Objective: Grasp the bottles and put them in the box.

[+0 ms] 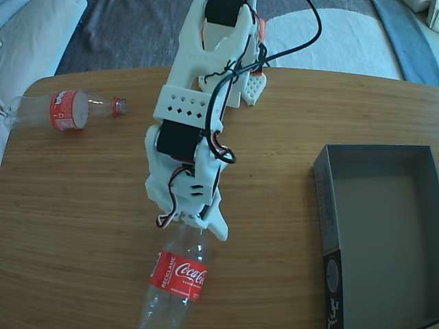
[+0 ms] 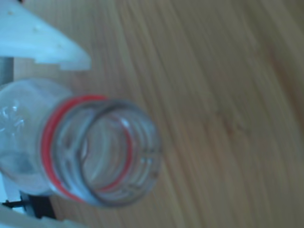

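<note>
One clear bottle (image 1: pixel 177 277) with a red label lies at the table's near edge, its neck hidden under my white gripper (image 1: pixel 206 232). In the wrist view this bottle (image 2: pixel 102 152) points its open mouth and red neck ring at the camera. My gripper (image 2: pixel 71 142) straddles its shoulder, one finger (image 2: pixel 47 42) above and the other at the bottom edge, with a thin gap on each side. A second bottle (image 1: pixel 68 110) lies on its side at the far left. The dark-grey box (image 1: pixel 328 205) sits at the right with nothing in it.
The wooden table (image 1: pixel 89 205) ends close behind the far bottle and just past the near one. A black cable (image 1: pixel 288 48) loops along the arm. Pale cushions and a rug lie beyond the table.
</note>
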`<control>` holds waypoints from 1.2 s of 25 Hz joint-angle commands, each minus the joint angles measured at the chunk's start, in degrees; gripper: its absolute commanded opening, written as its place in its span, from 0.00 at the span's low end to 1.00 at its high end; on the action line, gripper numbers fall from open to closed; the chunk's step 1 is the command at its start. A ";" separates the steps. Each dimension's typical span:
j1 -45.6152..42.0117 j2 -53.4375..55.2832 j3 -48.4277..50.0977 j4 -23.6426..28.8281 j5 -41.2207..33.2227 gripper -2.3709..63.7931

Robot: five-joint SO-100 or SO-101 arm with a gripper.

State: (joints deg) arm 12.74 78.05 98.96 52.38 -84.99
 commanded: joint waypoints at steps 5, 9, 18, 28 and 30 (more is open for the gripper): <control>-0.44 -1.85 -5.45 -0.26 -0.35 0.67; -0.70 -2.11 -5.10 -0.26 -0.35 0.67; -0.79 -1.41 -2.20 0.53 0.26 0.67; -0.70 -1.23 -1.58 0.53 0.44 0.49; -0.62 -1.23 -1.58 0.53 0.53 0.47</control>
State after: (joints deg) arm 12.30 74.97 97.91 53.09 -84.73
